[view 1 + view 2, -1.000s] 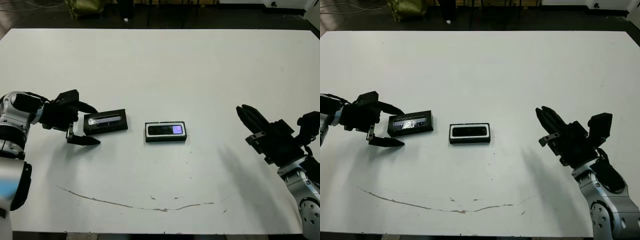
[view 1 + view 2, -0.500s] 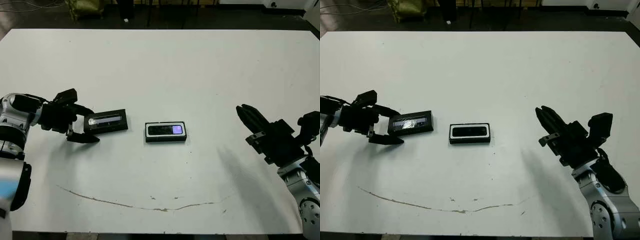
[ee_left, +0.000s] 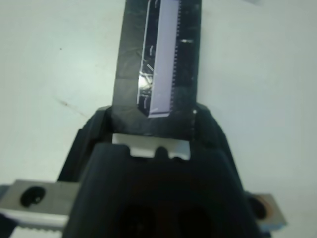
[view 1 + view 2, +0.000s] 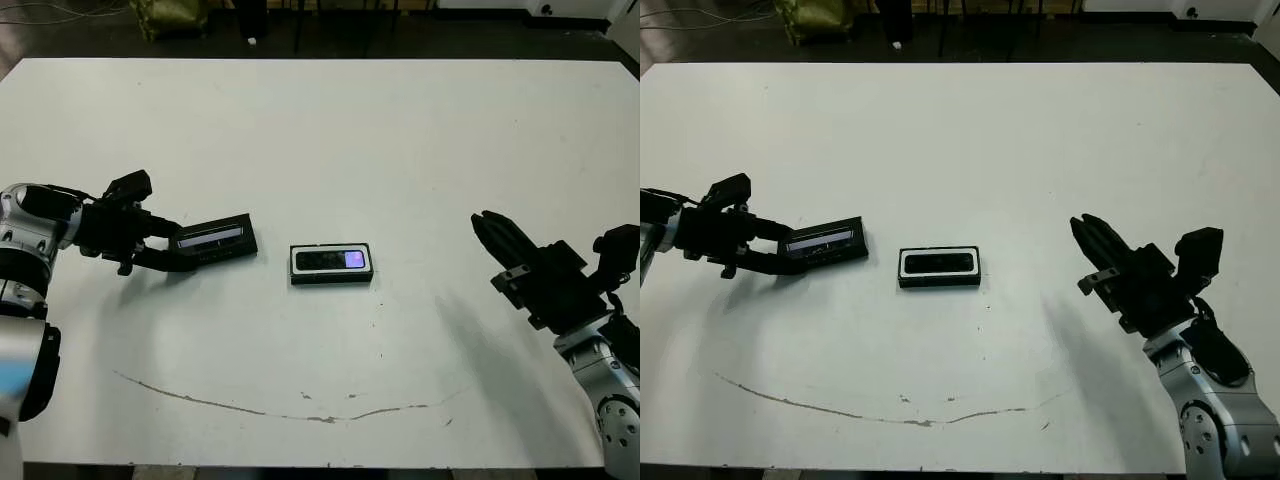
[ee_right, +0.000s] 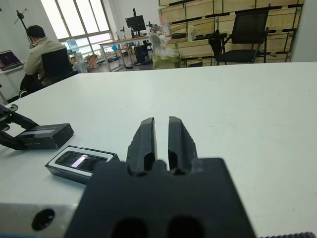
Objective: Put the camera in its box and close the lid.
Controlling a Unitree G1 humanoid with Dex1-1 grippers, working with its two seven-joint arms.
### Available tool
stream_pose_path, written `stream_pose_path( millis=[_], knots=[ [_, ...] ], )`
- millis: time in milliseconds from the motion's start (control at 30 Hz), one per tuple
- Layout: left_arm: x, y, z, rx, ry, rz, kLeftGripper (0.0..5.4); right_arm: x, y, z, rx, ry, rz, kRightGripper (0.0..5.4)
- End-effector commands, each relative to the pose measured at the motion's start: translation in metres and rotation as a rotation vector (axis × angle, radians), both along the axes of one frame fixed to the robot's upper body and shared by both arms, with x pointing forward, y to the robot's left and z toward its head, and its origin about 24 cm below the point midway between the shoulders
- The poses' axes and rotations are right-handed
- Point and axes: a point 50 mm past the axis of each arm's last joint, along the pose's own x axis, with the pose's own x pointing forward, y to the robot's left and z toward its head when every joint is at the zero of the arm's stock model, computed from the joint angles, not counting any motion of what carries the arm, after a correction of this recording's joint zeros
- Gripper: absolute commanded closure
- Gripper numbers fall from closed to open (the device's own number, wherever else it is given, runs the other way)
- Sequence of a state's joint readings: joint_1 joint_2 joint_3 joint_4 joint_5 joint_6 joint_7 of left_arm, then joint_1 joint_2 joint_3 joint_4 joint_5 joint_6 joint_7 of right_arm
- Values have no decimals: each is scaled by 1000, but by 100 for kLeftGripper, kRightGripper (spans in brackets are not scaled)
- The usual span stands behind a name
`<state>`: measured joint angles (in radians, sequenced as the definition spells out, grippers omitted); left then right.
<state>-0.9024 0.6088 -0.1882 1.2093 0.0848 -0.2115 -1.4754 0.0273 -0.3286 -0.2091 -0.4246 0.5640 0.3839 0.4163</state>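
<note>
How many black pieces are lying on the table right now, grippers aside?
2 plainly separate: the lid at the left gripper, which is shut on it, and the box mid-table with the camera inside.

Left arm reaching in low over the table (image 4: 320,130) from its left edge, forearm nearly level. Left gripper (image 4: 178,250) clamped on one end of the lid (image 4: 213,239), one finger above and one below, holding that end close to the table. Right arm raised near the table's right front corner, wrist bent, well apart from the lid. Right gripper (image 5: 160,136) empty, its two fingers parallel with only a narrow slit between them, pointing toward the table's middle.
</note>
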Motion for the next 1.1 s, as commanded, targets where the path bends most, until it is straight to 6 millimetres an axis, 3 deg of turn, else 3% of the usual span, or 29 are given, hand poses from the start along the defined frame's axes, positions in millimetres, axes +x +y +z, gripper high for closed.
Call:
stream_pose_path(
  millis=[33, 233, 467, 700, 1100],
  knots=[
    [-10, 6, -11, -3, 82, -2, 321, -1, -1, -4, -10, 14, -11, 540],
    [-4, -3, 16, -176, -25, -19, 333, -1, 0, -4, -6, 28, -7, 540],
    [-12, -41, 33, -346, -280, -4, 333, -2, 1, -5, -25, 36, -13, 540],
    [-21, -76, 25, -393, -362, -28, 333, -1, 1, -8, -23, 42, -13, 540],
    [-18, -93, 3, -319, -274, -127, 333, -2, 4, -8, -10, 36, -18, 540]
  ],
)
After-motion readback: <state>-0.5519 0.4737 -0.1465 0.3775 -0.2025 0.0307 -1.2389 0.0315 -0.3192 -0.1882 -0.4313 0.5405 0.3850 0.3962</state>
